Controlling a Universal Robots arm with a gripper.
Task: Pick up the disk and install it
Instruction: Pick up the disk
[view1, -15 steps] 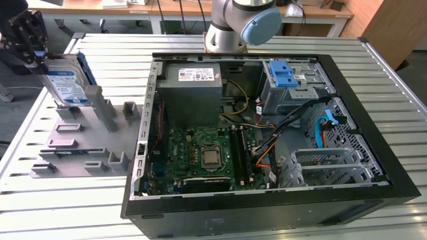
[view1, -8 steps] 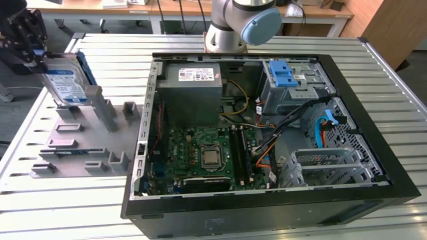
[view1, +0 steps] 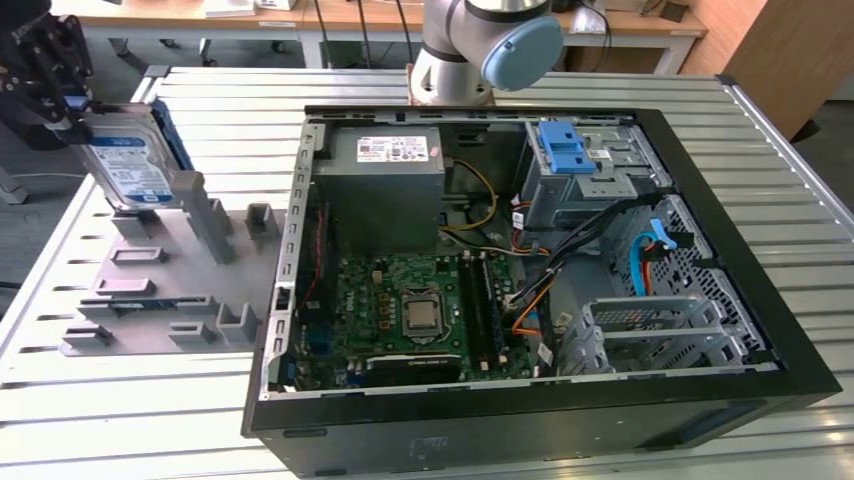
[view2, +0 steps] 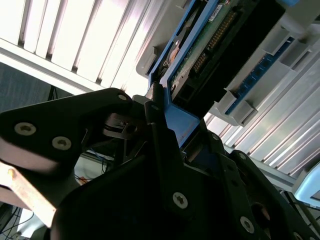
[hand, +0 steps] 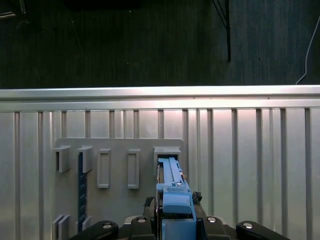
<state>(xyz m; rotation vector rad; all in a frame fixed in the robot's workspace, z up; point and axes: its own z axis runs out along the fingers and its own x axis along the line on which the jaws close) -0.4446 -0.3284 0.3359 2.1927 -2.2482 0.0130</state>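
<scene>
At the exterior view's left, my jaws are clamped on the upper end of the disk (view1: 128, 165). It hangs upright straight below them, with its blue-and-white label facing out. Its lower edge sits at the grey slotted rack (view1: 160, 290), which lies on the ribbed metal surface (view1: 120, 420) beneath my jaws. I cannot tell whether the disk is clear of its slot. In both wrist views the blue carrier bracket (hand: 172, 192) (view2: 177, 122) is pinched between my jaws. Well off to the exterior view's right of my jaws lies 1 open computer case (view1: 534, 425). Inside it are a grey power supply (view1: 380, 185), a green motherboard (view1: 400, 310) and a blue latch (view1: 567, 150) atop its drive cage (view1: 594, 185).
</scene>
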